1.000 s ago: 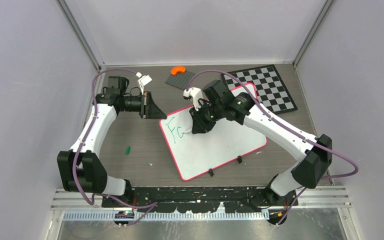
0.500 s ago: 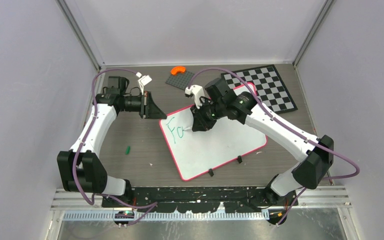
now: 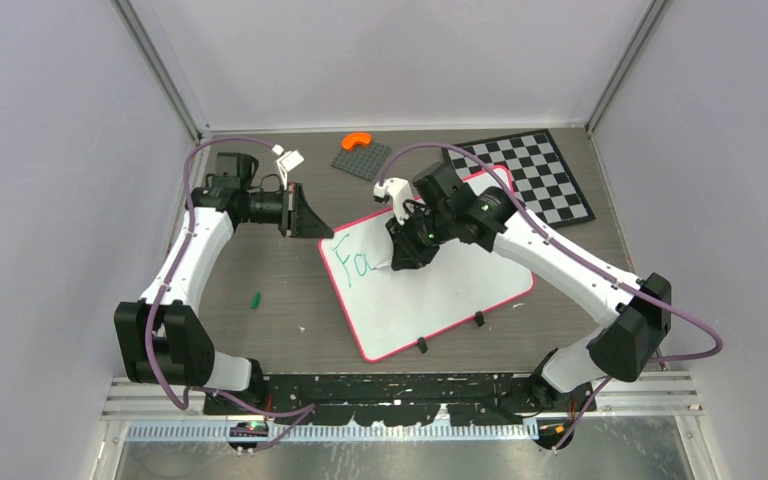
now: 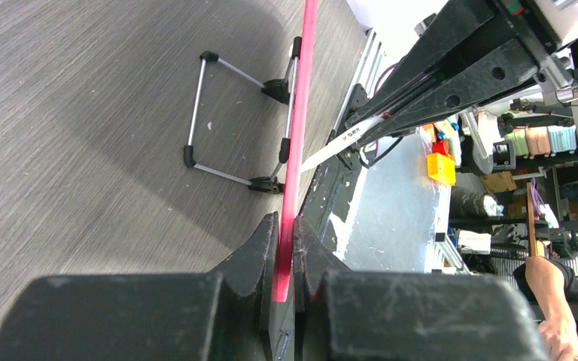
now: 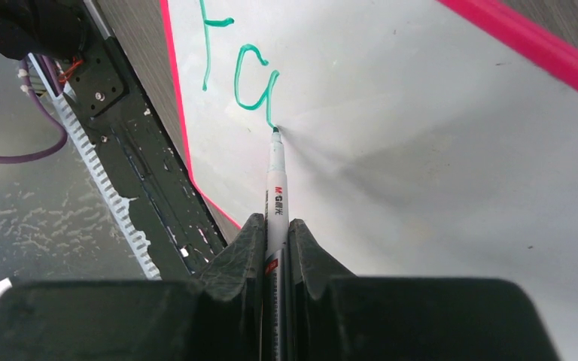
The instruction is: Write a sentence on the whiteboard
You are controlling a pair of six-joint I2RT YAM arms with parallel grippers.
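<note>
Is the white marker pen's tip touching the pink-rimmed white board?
Touching. The right wrist view shows the white marker pen tip pressed on the pink-rimmed white board where green lettering ends.

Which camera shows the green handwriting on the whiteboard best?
The right wrist view: the thin green handwritten lettering sits close up, with the tip of the white marker touching its end. The top external view shows it small. The left wrist view sees only the red-pink rim of the whiteboard, edge-on.
</note>
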